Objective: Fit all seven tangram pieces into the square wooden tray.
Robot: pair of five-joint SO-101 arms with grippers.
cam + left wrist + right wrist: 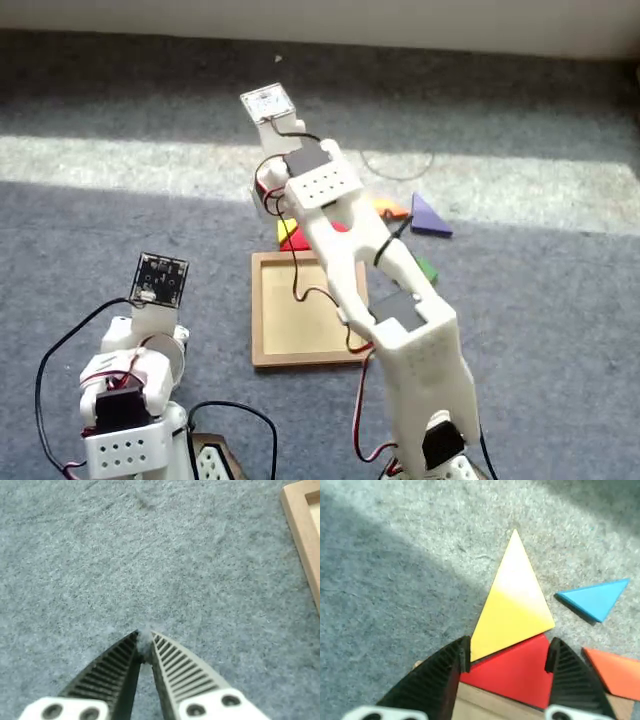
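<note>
Jaws of right gripper [509, 647] spread wide astride red piece [515, 677]; yellow triangle [512, 605], blue triangle [594, 600] near. High view: purple triangle [428, 216]. Left gripper [145, 636] closed, empty.

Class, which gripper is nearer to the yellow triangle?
Right. The right gripper is open, straddling the red piece at the wide end of the yellow triangle. The left gripper is shut over bare carpet beside the wooden tray.

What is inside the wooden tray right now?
The tray shows bare wood where its floor is visible, with no pieces in it. The right arm covers its far right corner, so that part cannot be checked.
</note>
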